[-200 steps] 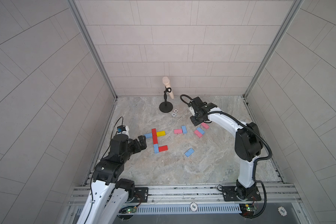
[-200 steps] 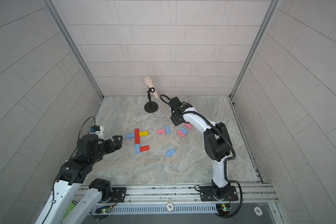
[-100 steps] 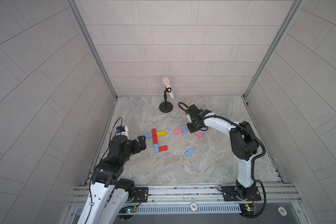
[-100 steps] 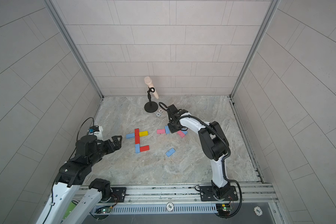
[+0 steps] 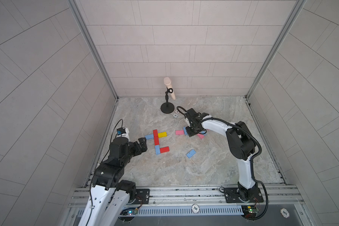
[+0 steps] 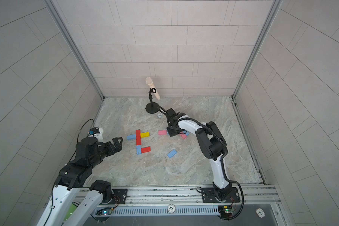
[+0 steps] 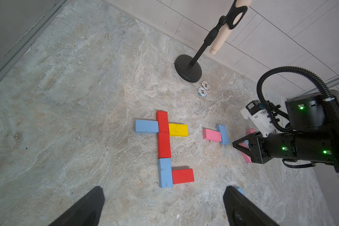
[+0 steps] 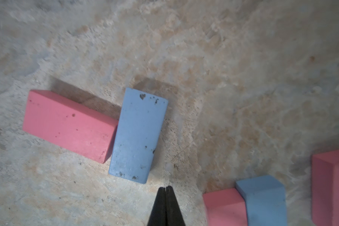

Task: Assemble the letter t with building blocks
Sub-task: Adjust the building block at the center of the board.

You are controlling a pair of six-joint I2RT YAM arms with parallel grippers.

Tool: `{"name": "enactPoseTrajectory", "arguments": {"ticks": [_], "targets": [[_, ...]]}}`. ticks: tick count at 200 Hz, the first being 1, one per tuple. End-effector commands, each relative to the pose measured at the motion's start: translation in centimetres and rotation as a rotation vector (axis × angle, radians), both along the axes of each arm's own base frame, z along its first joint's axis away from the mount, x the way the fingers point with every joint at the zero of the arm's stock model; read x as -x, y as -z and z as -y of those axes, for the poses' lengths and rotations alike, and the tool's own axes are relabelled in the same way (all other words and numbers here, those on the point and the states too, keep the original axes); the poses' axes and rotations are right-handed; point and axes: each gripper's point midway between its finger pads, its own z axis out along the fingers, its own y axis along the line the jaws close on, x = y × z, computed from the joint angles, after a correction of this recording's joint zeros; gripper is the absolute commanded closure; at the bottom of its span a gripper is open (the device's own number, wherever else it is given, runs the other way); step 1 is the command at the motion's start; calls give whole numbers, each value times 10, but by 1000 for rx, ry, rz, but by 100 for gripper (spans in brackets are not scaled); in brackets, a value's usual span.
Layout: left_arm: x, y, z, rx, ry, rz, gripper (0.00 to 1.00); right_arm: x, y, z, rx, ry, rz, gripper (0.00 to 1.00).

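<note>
Closed right fingers (image 8: 160,207) — beside blue block (image 8: 138,135) edge

Grey tiled walls (image 5: 164,39), marbled stone floor (image 5: 204,168)

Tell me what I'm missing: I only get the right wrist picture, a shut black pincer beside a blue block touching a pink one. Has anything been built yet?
Observer: Yes. Away from your blocks, two red blocks end to end have a blue block and a yellow block against their sides, like a t's crossbar.
Operator: Is anything working on it?
Observer: No. The left pincer hangs open beside it, holding nothing.
Operator: Any spare blocks I can't see?
Observer: One lone blue block lies on its own, touching nothing.
</note>
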Motion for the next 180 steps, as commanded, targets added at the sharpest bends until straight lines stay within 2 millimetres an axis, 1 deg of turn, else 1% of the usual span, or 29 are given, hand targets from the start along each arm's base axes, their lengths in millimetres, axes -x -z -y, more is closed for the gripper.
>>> {"name": "enactPoseTrajectory", "arguments": {"ticks": [1, 100, 180], "targets": [[2, 5, -3, -6, -17, -12, 0, -2, 1, -5, -5, 11, 4, 100], [0, 5, -4, -14, -19, -14, 0, -3, 2, -15, -28, 9, 4, 100], [0, 7, -4, -15, -22, -18, 0, -3, 4, -14, -22, 11, 1, 100]]}}
